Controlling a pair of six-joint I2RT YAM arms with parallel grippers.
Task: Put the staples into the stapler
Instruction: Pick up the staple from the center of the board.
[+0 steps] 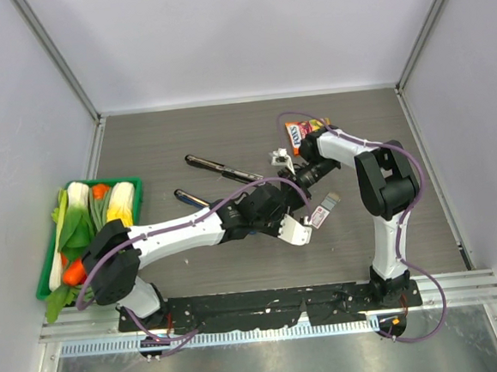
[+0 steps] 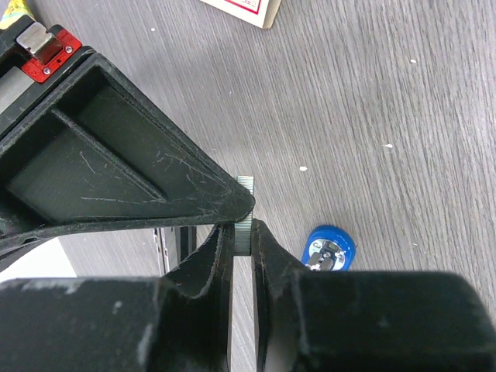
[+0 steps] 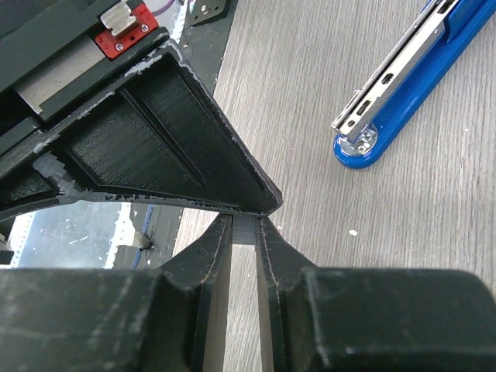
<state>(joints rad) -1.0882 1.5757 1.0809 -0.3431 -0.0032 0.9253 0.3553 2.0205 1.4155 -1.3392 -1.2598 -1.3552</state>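
So the left gripper (image 2: 244, 221) is clamped down on the staples (image 2: 245, 186) - a thin ribbed grey strip pinched right at the fingertips, sticking out a bit past them. It's well above the table (image 2: 387, 93), and the rounded blue end of the stapler (image 3: 403, 74) sits just beside those tips. The stapler itself is lying flopped open around the middle of the table with its metal channel facing up. From overhead it looks dark, but both wrist cams show a blue base. The right gripper (image 3: 248, 225) is near that same end, jaws pulled in narrow with only a grey sliver between the tips - can't tell if that's something held or just table showing through. The white-and-red box (image 2: 244, 9) is a little further off, the orange snack bag (image 1: 300, 133) is toward the back, and a green tray (image 1: 137, 188) of veggies sits far left.
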